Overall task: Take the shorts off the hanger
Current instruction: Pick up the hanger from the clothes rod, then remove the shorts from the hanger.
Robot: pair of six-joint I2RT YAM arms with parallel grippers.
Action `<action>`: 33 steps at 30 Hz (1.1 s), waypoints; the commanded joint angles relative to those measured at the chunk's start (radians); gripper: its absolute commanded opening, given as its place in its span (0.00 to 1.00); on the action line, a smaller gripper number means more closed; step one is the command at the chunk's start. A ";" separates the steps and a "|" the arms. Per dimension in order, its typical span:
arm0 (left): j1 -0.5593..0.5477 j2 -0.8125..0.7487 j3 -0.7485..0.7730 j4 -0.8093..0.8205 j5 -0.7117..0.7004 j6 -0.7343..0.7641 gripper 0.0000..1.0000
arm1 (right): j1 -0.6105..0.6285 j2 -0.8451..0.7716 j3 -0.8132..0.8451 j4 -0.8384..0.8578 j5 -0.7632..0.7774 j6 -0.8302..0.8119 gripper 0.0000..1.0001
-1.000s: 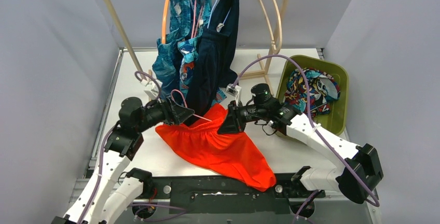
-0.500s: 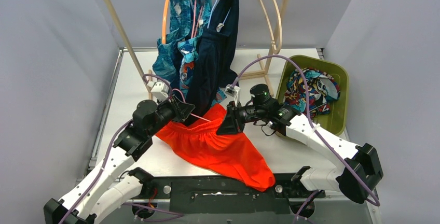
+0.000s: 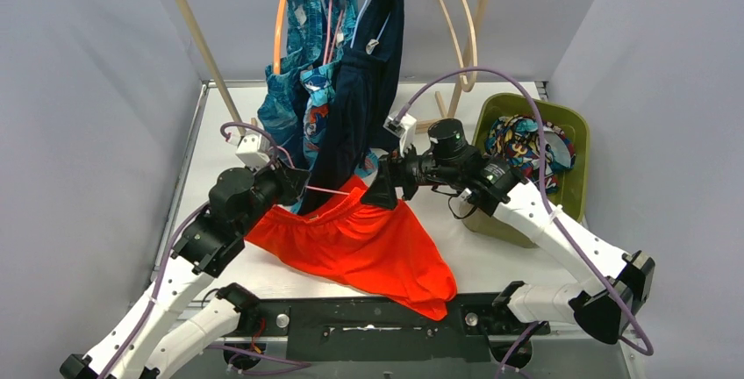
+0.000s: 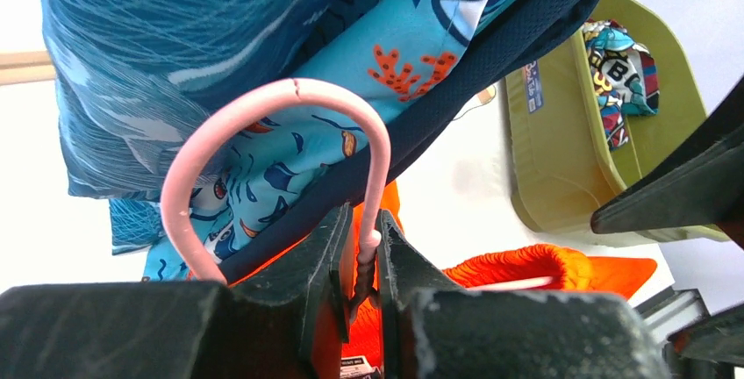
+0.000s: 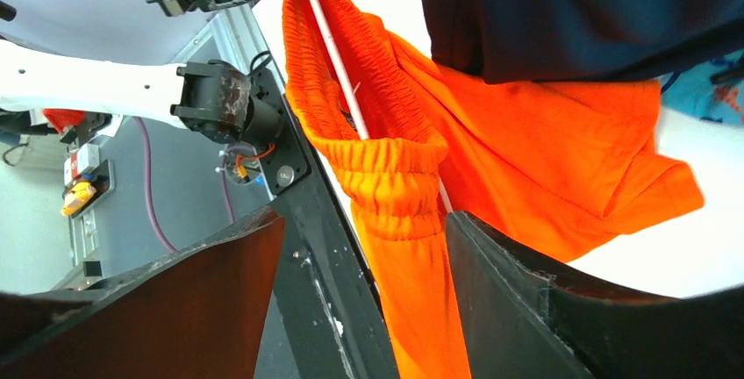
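The orange-red shorts (image 3: 360, 243) hang on a pink hanger (image 3: 326, 191) and trail over the table's front edge. My left gripper (image 3: 303, 188) is shut on the hanger's neck, just below its pink hook (image 4: 281, 98); the left gripper's (image 4: 358, 221) jaws pinch the twisted stem. My right gripper (image 3: 379, 193) is open at the shorts' right waistband. In the right wrist view the gathered waistband (image 5: 386, 160) with the hanger's bar (image 5: 338, 63) through it lies just ahead of the open gripper (image 5: 364, 221). Navy shorts (image 3: 364, 89), teal leaf-print shorts (image 3: 298, 37) and cartoon-print shorts (image 3: 318, 89) hang on the rail.
A wooden rack (image 3: 197, 37) stands at the back, with an empty wooden hanger (image 3: 461, 19) on it. An olive bin (image 3: 575, 186) at the right holds multicolour patterned shorts (image 3: 526, 151). The hanging navy shorts (image 5: 579, 10) drape right above both grippers.
My left gripper closed on the hanger's neck and pulled slightly left. My right gripper opened, let go of the waistband, and rose a little.
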 commanded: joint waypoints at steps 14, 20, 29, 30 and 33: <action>-0.004 -0.011 0.102 -0.045 -0.112 0.032 0.00 | 0.121 0.077 0.134 -0.097 0.380 -0.081 0.17; -0.003 -0.033 0.115 -0.129 -0.240 0.033 0.00 | 0.028 -0.019 0.063 -0.091 0.380 -0.057 0.12; -0.002 -0.052 0.149 -0.266 -0.427 0.001 0.00 | -0.103 -0.160 -0.015 -0.126 0.436 -0.055 0.09; -0.002 -0.055 0.147 -0.269 -0.435 -0.006 0.00 | -0.105 -0.177 -0.020 -0.121 0.435 -0.056 0.09; -0.002 -0.071 0.148 -0.265 -0.459 -0.035 0.00 | -0.110 -0.189 -0.036 -0.121 0.468 -0.059 0.08</action>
